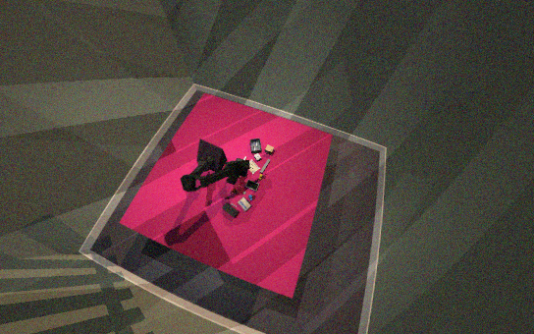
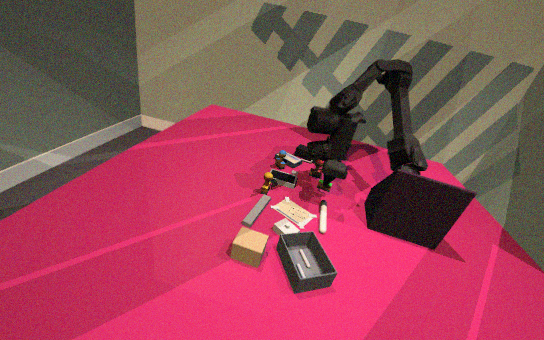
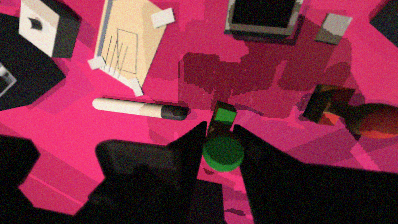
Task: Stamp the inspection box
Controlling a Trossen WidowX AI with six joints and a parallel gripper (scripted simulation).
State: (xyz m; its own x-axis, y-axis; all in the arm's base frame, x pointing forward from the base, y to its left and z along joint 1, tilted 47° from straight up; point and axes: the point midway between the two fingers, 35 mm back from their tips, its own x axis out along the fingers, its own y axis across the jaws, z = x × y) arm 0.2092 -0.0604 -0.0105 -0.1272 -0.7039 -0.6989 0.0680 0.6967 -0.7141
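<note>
Pink counter (image 1: 270,255) (image 2: 120,240) (image 3: 200,30), bearing a black six-joint arm (image 1: 216,174) (image 2: 403,110), which arches over it. The end effector (image 1: 238,169) (image 2: 326,180) (image 3: 219,127) points down, its fingers partly open and closed upon the green-topped stamp (image 2: 326,187) (image 3: 223,152). The stamp lies between the fingertips, its round green cap toward the wrist camera and a smaller green patch visible beyond; its lettering cannot be read. Whether its lower end touches the counter cannot be told.

An open dark tray (image 1: 251,147) (image 2: 295,280) (image 3: 35,70) contains pale sticks; beside it stands a tan block (image 1: 269,148) (image 2: 250,245). The card (image 1: 253,167) (image 2: 294,212) (image 3: 132,30), with white pieces at its corners, lies apart from the held stamp. The open ink pad (image 1: 252,185) (image 2: 284,178) (image 3: 262,10) is near the card. A grey bar (image 1: 265,166) (image 2: 256,210) flanks the card on one side, and a black-capped white marker (image 2: 323,217) (image 3: 140,109) on the other. Smallest are the yellow-topped stamp (image 1: 261,176) (image 2: 267,181), just beside the pad, and the red-topped stamp (image 2: 316,169) (image 3: 372,120), near the end effector.
</note>
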